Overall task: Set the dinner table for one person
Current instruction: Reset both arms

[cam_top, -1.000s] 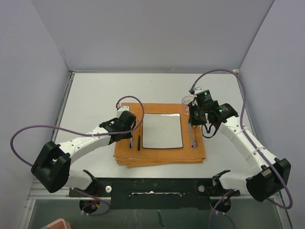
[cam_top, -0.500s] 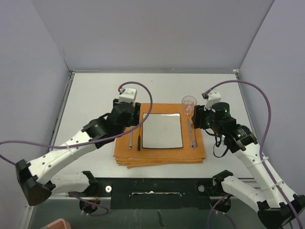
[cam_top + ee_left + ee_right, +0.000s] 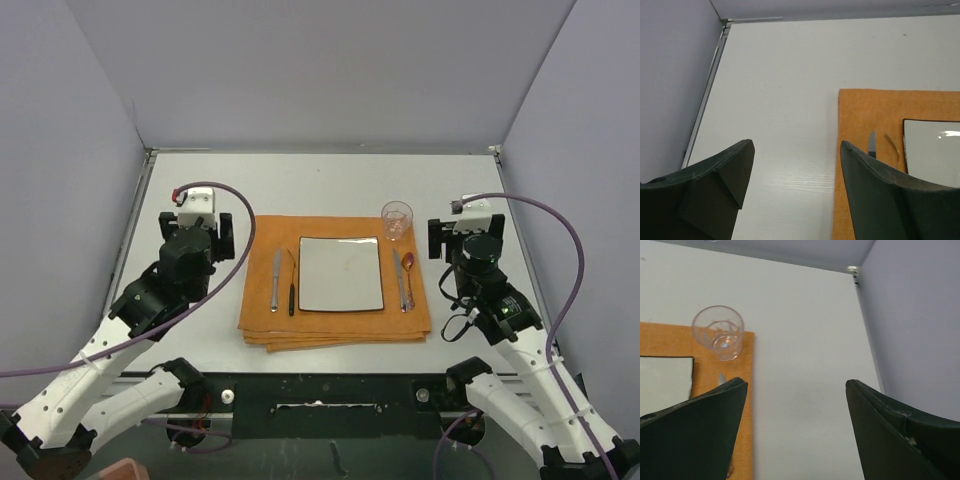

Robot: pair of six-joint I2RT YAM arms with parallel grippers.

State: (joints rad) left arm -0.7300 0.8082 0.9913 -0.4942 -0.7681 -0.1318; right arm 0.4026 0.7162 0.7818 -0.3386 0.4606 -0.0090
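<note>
The white dinner table is the surface beneath both arms. At its centre an orange cloth carries a square white plate. A knife and fork lie to its left, a spoon to its right, and a glass stands at the far right corner. The left end effector hovers left of the cloth and the right end effector right of it. Both point far, jaws wide and empty.

Flat matte white dinner table
</note>
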